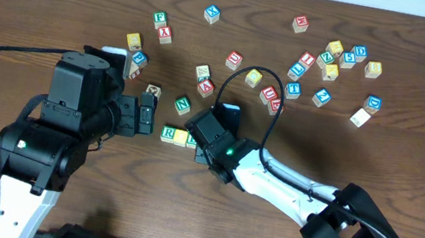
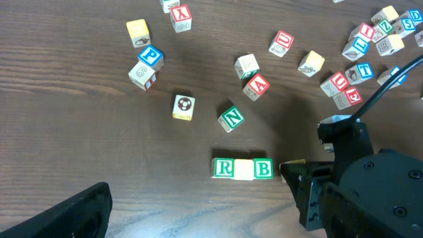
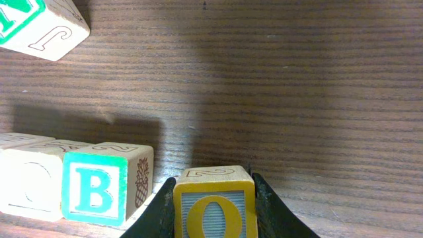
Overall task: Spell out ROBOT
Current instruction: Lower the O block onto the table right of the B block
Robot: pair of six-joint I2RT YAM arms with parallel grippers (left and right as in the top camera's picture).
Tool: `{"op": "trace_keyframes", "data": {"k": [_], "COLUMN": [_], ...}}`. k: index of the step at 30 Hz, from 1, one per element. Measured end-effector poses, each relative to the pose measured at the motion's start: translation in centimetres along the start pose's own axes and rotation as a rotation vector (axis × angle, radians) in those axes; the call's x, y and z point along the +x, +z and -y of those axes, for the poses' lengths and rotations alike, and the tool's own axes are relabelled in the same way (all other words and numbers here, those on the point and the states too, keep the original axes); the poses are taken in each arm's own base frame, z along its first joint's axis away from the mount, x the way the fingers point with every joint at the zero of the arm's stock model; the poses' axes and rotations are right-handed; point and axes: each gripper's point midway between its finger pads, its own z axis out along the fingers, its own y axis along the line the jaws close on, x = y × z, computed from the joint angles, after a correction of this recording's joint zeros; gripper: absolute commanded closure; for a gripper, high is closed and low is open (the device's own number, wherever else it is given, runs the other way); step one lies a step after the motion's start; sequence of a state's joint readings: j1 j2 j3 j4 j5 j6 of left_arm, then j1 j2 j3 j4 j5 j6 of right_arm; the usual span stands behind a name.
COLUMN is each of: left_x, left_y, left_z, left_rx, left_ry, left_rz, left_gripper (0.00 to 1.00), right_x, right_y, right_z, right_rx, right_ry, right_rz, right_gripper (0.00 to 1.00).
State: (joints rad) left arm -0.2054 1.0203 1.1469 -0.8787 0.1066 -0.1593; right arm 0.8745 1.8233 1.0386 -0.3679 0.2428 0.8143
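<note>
A row of cubes lies on the table: green-bordered R [image 2: 225, 168], a yellow-faced cube [image 2: 244, 169] and green-bordered B [image 2: 263, 168]. My right gripper [image 3: 213, 213] is shut on a yellow O cube [image 3: 213, 201], held low just right of the B [image 3: 94, 188] with a small gap between them. From overhead the right gripper [image 1: 198, 140] sits at the row's right end. A blue-bordered T cube [image 2: 364, 70] lies in the cluster at the far right. My left gripper [image 1: 147, 114] hovers open and empty left of the R [image 1: 167, 134].
A green N cube [image 2: 232, 118] lies just beyond the row. Loose cubes are scattered farther back, among them a red A [image 2: 257, 85], a blue P [image 2: 151, 55] and a yellow one [image 2: 137, 30]. The right arm's cable [image 1: 264, 80] loops over the middle.
</note>
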Motion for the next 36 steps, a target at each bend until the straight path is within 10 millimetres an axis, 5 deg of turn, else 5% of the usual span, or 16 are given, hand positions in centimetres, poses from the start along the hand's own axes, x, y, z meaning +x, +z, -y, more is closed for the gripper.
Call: {"op": "trace_keyframes", "data": {"k": [24, 36], "left_x": [0.0, 0.0], "left_y": [0.0, 0.0], "left_z": [0.0, 0.0], "left_rx": [0.000, 0.000], "left_ry": [0.000, 0.000], "left_rz": [0.000, 0.000], "left_gripper": [0.02, 0.02], "right_x": [-0.2, -0.2], "right_y": [1.1, 1.1], "right_z": [0.0, -0.1], "right_rx": [0.010, 0.010], "right_ry": [-0.012, -0.017], "right_rz": [0.022, 0.022], "right_gripper": [0.96, 0.67]}}
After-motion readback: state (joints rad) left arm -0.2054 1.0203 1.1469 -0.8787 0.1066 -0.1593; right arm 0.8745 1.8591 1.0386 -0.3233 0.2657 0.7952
